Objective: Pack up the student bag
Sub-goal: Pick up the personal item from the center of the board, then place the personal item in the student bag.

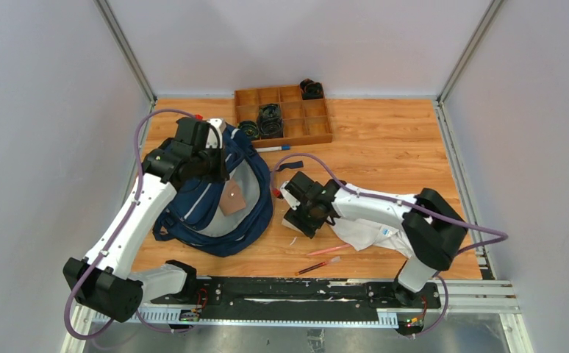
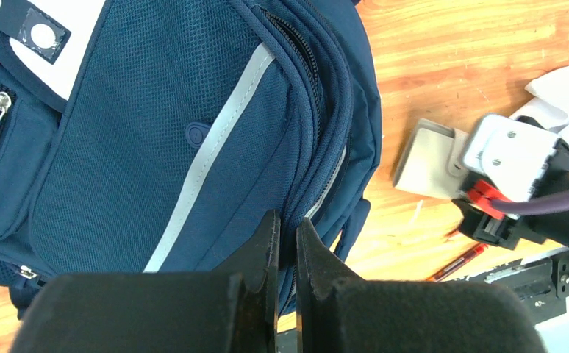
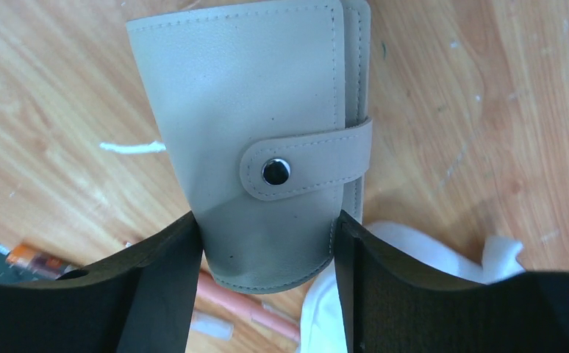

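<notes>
- One bag (image 1: 219,198): navy with light grey stripes, lying on the left part of the table, below the tray and close to the wallet.
- Two arms. The left gripper (image 2: 287,224) is over the bag's far end, its jaws closed to a thin slit; I cannot tell whether any fabric is pinched.
- The right gripper (image 3: 267,224) is at mid-table, its jaws pressed against both sides of the wallet.
- One wallet (image 3: 267,147): pale grey, with a single strap and one metal snap.
- One wooden tray (image 1: 318,125) at the far edge, holding three dark coils (image 1: 270,118).
- Three pens: a blue-capped one (image 1: 270,148) just below the tray, and a red one (image 1: 317,266) and a pink one (image 1: 329,251) near the front.
- One white cloth (image 1: 366,232) under the right arm; its small tag is too small to read.
- The table (image 1: 392,147) is scuffed wood grain, with plain pale walls, metal corner posts and a black rail along the near edge.
</notes>
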`<state>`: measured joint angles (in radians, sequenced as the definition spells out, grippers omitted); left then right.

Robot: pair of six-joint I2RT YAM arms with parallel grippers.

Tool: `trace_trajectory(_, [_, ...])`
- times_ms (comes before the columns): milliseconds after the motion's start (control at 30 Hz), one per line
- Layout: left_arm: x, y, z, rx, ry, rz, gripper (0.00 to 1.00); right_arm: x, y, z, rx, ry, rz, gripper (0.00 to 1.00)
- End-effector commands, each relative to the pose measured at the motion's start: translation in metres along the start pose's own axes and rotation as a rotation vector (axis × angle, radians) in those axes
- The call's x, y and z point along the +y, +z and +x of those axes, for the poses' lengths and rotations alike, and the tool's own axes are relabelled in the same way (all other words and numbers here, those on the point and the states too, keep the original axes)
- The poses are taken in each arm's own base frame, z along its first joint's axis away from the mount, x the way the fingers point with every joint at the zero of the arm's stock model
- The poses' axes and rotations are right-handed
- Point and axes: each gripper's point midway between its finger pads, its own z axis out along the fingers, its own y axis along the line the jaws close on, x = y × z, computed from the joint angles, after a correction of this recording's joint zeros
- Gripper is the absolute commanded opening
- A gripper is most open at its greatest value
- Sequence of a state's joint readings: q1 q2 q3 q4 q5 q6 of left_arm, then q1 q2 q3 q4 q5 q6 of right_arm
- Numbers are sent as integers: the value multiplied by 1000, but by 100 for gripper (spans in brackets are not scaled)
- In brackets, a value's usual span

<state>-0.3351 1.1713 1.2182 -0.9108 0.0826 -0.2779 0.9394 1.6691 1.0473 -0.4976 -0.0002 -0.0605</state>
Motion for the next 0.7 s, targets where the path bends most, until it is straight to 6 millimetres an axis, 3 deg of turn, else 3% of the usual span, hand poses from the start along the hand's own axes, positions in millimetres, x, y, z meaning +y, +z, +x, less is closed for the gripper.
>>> trace_trajectory(0, [-8, -17, -24, -88, -19, 36, 0, -3, -33, 1, -49, 35, 33, 62])
trace_trajectory(100, [-12, -17, -27, -90, -29, 55, 0, -3, -51, -14, -112, 43, 27, 62])
trace_trajectory(333, [-18, -21, -30, -99, -49, 78, 0, 16, -77, -91, -324, 94, -40, 61])
trace_trajectory(433, [-22, -27, -32, -115, -49, 101, 0, 24, -85, -115, -383, 91, -74, 62])
trace_trajectory(567, [-28, -30, -32, -122, -56, 132, 0, 33, -81, -149, -433, 105, -125, 63])
trace_trajectory(667, [-31, -33, -33, -140, -70, 153, 0, 38, -61, -168, -412, 141, -141, 64])
